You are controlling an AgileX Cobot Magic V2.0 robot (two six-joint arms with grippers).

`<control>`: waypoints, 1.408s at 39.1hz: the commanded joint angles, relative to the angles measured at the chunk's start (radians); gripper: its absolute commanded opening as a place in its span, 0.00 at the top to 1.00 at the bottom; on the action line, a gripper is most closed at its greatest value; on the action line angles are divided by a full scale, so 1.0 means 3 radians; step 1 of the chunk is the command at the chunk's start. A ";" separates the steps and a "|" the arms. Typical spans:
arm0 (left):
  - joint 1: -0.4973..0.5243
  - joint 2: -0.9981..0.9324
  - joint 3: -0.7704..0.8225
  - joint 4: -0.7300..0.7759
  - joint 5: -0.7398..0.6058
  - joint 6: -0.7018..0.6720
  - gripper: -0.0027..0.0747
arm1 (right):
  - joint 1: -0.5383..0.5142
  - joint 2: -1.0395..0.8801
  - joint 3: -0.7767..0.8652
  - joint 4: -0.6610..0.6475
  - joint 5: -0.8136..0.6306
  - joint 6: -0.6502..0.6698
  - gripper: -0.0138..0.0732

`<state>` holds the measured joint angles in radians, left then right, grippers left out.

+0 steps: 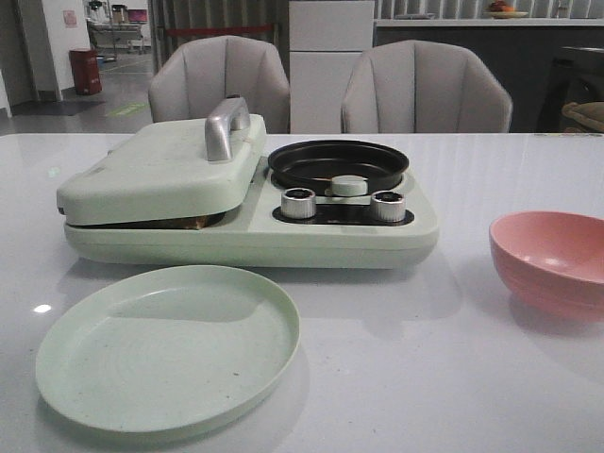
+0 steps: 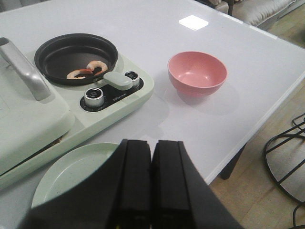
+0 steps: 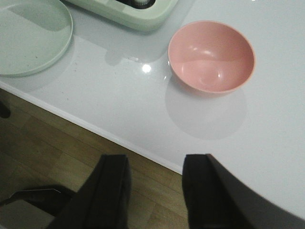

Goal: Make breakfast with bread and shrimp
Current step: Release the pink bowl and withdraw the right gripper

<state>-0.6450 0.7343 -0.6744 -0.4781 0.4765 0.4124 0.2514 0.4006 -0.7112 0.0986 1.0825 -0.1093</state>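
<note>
Judging from where you stood, the main risk was the breakfast maker (image 1: 245,203) itself: its lid (image 1: 160,170) was shut over the griddle, with a brown edge, probably the bread (image 1: 195,223), just showing under it, so left too long the bread could scorch. The shrimp (image 2: 88,70) lay in the small black pan (image 2: 76,57) and could overcook likewise. Reaching for the lid handle (image 1: 226,125) carelessly, you might have knocked the pale green plate (image 1: 168,347) near the desk (image 1: 396,377) edge, or the pink bowl (image 3: 211,56). Your left hand (image 2: 151,191) was clenched, its fingers pressed together on nothing, held up on your side of the plate. Your right hand (image 3: 155,191) was released, fingers well apart, empty, out past the desk edge.
</note>
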 commanded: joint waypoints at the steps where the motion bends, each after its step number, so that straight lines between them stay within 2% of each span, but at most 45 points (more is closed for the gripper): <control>1: -0.0013 -0.0011 -0.0113 -0.0065 -0.0211 -0.0003 0.84 | -0.0001 0.0025 -0.0083 0.0107 -0.0371 -0.0002 0.39; 6: -0.0013 -0.0011 -0.0113 -0.0065 -0.0268 -0.0003 0.84 | -0.0001 0.0025 -0.0083 0.0159 -0.0467 -0.0002 0.39; 8: -0.0013 -0.0011 -0.0113 -0.0065 -0.0285 -0.0003 0.84 | -0.0001 0.0025 -0.0083 0.0159 -0.0505 -0.0002 0.43; 15: -0.0013 -0.0011 -0.0113 -0.0065 -0.0299 -0.0003 0.84 | -0.0001 0.0025 -0.0083 0.0159 -0.0553 -0.0002 0.68; 21: -0.0013 -0.0011 -0.0113 -0.0065 -0.0299 -0.0003 0.84 | -0.0001 0.0025 -0.0083 0.0162 -0.0550 -0.0002 0.84; 49: -0.0013 -0.0056 -0.0099 -0.0065 -0.0307 -0.0003 0.84 | -0.0001 0.0025 -0.0083 0.0162 -0.0510 -0.0002 0.83; 55: 0.0319 -0.0315 -0.0018 0.0199 -0.0314 -0.0003 0.84 | -0.0001 0.0025 -0.0083 0.0162 -0.0514 -0.0002 0.83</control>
<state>-0.6000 0.6818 -0.6668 -0.4409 0.4611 0.4124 0.2514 0.3987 -0.7112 0.1396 0.9983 -0.1078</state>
